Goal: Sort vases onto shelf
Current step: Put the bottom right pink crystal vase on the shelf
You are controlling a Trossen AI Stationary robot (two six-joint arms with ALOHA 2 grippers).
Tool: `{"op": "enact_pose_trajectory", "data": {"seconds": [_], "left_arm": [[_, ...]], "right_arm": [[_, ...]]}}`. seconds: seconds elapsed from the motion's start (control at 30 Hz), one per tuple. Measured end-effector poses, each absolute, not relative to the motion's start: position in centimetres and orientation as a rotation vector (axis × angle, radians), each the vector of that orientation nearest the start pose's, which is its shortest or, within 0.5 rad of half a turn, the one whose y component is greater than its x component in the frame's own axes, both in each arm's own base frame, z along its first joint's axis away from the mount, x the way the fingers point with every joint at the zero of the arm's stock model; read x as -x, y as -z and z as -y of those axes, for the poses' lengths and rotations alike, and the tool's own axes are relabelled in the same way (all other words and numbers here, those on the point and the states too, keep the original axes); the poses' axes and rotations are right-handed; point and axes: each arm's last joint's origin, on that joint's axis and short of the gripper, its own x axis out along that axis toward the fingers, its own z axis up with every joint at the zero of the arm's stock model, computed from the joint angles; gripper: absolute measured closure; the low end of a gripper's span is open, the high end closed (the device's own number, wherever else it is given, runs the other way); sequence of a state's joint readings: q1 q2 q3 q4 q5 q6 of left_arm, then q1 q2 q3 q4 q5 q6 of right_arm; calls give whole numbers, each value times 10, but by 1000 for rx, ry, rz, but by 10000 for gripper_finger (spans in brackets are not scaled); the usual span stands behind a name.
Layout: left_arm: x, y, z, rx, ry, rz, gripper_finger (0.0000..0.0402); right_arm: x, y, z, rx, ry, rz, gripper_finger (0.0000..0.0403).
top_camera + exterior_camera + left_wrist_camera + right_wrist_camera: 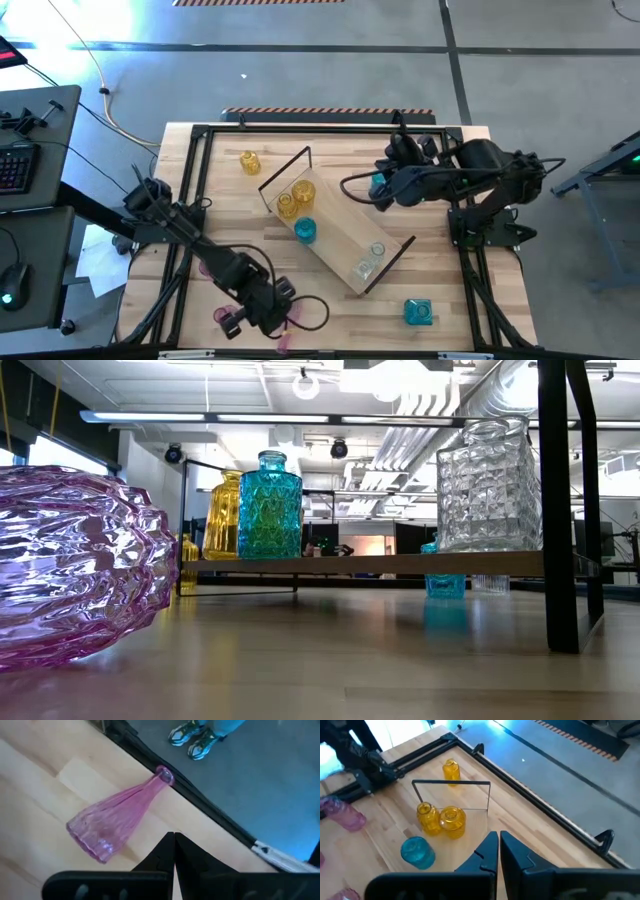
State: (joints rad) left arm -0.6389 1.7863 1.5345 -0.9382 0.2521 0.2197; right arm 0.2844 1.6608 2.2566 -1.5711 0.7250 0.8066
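Four vases are already standing on the shelf (335,238), while a pink vase (116,814) is lying at six o'clock on the counter (460,310) before the clenched, empty left gripper (173,842), and the right gripper (498,842), clenched too, is waiting at three o'clock

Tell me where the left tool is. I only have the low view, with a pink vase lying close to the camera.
Observer: The left tool is shut and empty, just short of a pink vase that lies on its side by the table's edge.
Operator: Give me the right tool.
Observer: The right tool is shut and empty too. It hovers by the shelf and faces the yellow vases on it.
Operator: Report anyone near the table.
Observer: A person's shoes show on the floor just beyond the edge where the pink vase lies.
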Motion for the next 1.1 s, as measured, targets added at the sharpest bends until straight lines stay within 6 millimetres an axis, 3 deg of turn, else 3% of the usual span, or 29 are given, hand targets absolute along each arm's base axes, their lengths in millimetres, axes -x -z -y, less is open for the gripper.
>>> {"op": "enact_pose_trajectory", "data": {"seconds": [0.3, 0.43, 0.63, 0.83, 0.97, 1.1], "left_arm": [[-289, -271, 228, -391, 861, -1090, 401], [-288, -273, 238, -499, 915, -986, 388], [-281, -272, 256, -765, 1068, -793, 333], [-289, -250, 279, -1116, 965, -658, 266], [-294, -220, 289, -1286, 905, -704, 235], [-292, -199, 292, -1346, 966, -815, 225]], "right_arm": [[-259, -478, -58, -310, 714, -617, 403], [-259, -478, -60, -327, 699, -626, 403], [-257, -477, -68, -333, 641, -655, 403], [-255, -477, -78, -305, 609, -656, 403], [-253, -478, -84, -297, 597, -649, 403], [-251, -477, -89, -310, 578, -653, 403]]}}
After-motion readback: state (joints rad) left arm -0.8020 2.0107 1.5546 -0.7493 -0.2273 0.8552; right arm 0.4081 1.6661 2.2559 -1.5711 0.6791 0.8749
